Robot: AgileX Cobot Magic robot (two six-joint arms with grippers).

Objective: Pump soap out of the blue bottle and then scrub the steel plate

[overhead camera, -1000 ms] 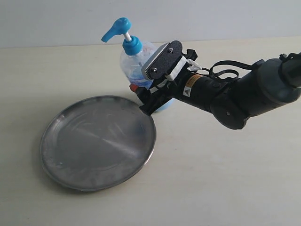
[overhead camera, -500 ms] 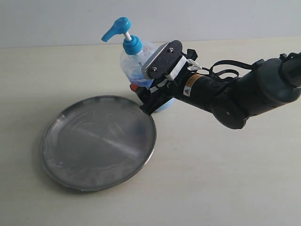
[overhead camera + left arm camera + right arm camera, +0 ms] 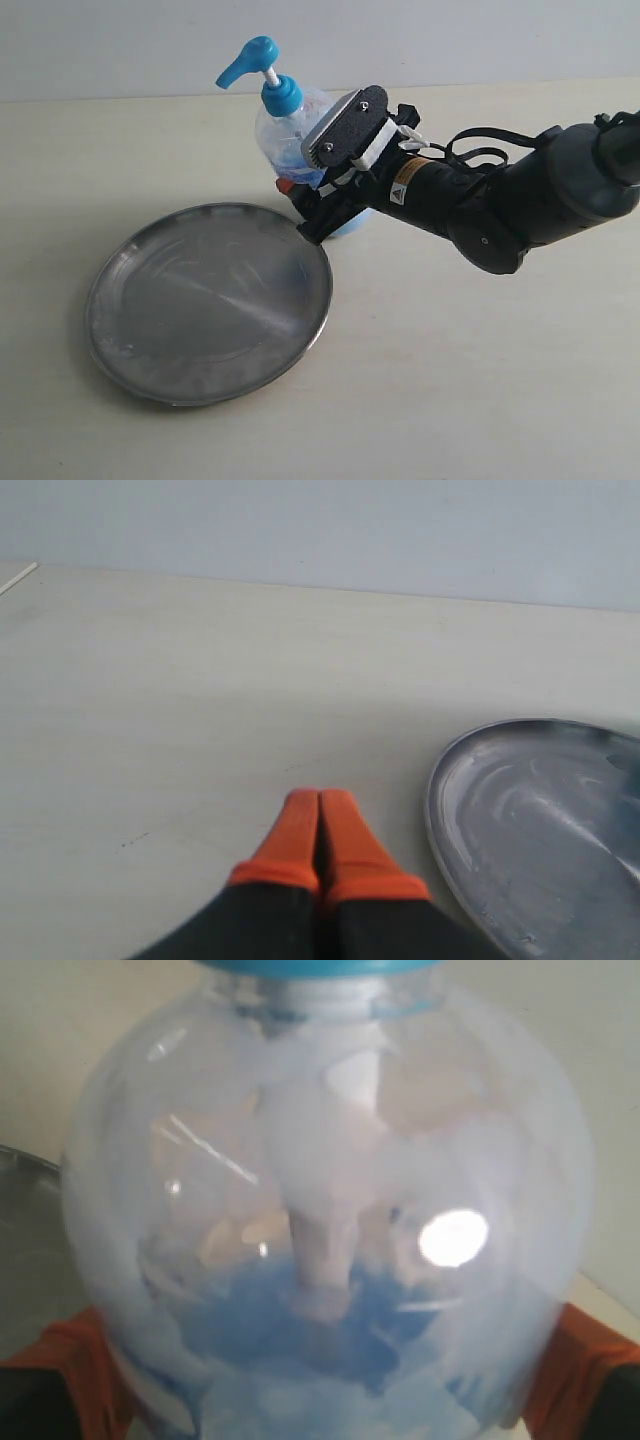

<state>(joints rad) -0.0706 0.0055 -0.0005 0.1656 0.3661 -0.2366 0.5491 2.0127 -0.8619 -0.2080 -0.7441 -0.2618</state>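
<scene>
Sticker [image 3: 404,191] on right arm [image 3: 500,205]: triangle warning sign, print too small to read.
Blue bottle [image 3: 285,125]: nothing legible.

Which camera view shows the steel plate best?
The exterior view: the whole steel plate is visible, rim included. The left wrist view shows only one part, cut by the frame. In the right wrist view the blue bottle hides nearly all.

Exterior view: right arm [image 3: 520,210] hides the lower right of the blue bottle [image 3: 283,135] and most of its label. Right wrist view: bottle blurred, pump head and base out of frame; right hand [image 3: 320,1380] shows only orange fingers [image 3: 70,1360], clipped at the frame edges. Left wrist view: steel plate [image 3: 540,820] partly cut off, left hand [image 3: 320,815] out of focus.
</scene>
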